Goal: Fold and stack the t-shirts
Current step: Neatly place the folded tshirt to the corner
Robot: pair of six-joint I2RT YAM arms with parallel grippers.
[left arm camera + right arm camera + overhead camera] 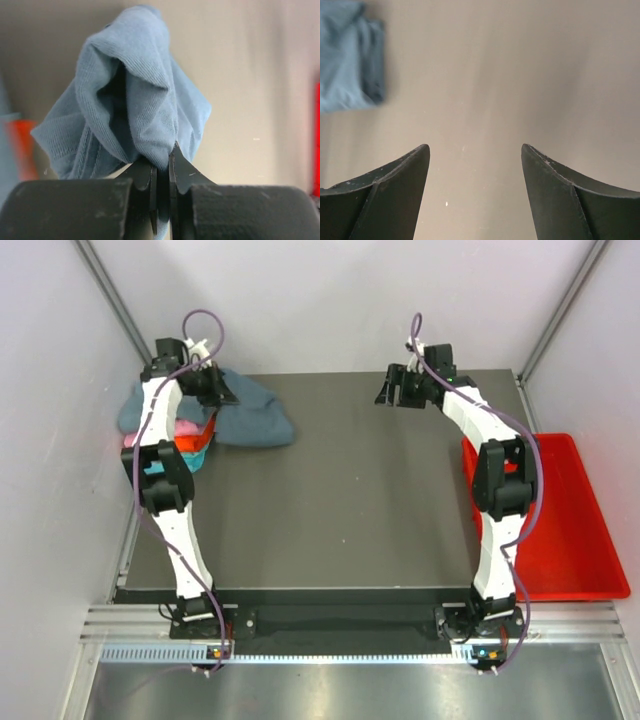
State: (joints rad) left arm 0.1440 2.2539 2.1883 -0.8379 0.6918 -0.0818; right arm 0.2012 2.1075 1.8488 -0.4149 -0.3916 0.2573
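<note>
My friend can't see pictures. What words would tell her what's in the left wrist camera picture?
The left gripper is shut on a blue-grey t-shirt, which bunches up in a crumpled peak above the two dark fingers. Behind it lies the blurry grey table, with an orange blur at the left edge.

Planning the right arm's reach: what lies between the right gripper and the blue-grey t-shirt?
Only bare table, by the top view, from the right gripper to the blue-grey t-shirt.
</note>
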